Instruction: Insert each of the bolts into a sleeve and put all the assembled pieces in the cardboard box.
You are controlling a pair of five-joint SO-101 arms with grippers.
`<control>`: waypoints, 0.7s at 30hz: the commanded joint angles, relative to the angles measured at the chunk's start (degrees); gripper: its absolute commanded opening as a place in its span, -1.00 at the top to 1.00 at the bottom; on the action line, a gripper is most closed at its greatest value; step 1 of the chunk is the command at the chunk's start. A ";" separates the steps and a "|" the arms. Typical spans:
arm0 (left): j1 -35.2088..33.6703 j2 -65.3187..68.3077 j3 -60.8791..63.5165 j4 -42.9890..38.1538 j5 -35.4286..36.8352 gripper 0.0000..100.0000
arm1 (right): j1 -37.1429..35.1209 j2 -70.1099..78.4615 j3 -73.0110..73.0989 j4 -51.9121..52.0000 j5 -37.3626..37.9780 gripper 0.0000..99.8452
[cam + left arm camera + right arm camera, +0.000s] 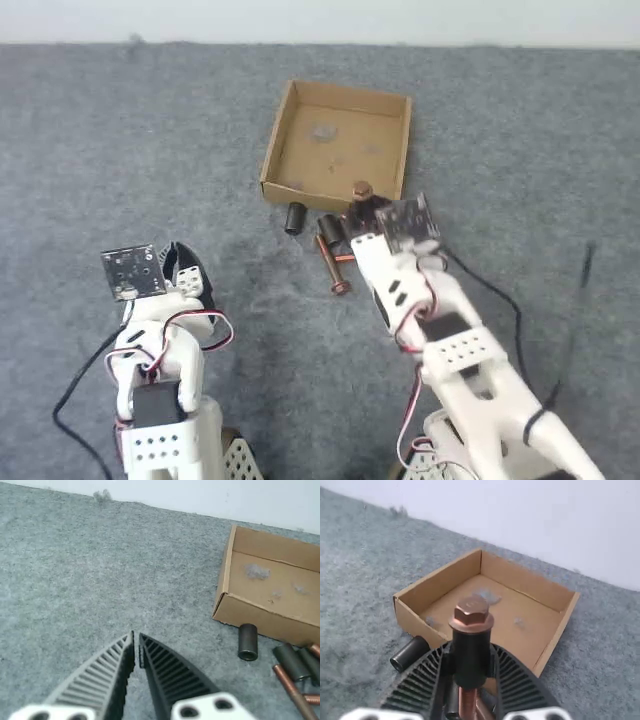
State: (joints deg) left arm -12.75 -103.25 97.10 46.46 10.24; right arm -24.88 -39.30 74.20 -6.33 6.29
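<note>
While the right gripper (470,652) sat clamped on the sleeved bolt (472,630) at the cardboard box's (440,582) near wall, releasing there risked it bouncing off the rim onto the carpet (100,580); the left gripper (136,642) hung pressed together, empty, well apart from the loose sleeve (247,641)

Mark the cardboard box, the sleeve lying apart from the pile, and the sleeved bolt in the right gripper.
cardboard box (335,165): high view, bare inner floor.
loose sleeve (247,639): left wrist view, middle of its side wall.
sleeved bolt (470,652): right wrist view, black sleeve below the hex head.
</note>
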 commanded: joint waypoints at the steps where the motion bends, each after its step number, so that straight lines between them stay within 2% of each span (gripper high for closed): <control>1: 0.00 -0.18 -0.48 -0.53 -0.62 0.98 | 1.10 -2.77 -11.78 7.34 1.14 0.99; 3: 0.00 -0.18 -0.48 -0.53 -0.62 0.98 | 1.10 0.13 -16.00 9.36 2.64 0.99; 11: 0.00 -0.18 -0.48 -0.79 -0.70 0.98 | 2.07 23.25 -35.78 16.13 18.55 0.99; 21: 0.00 -0.18 -0.48 -0.97 -0.79 0.98 | 6.81 49.54 -59.78 17.27 26.55 0.98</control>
State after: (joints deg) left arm -12.75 -103.25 97.10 46.46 10.24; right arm -19.87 7.74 23.21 9.93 30.29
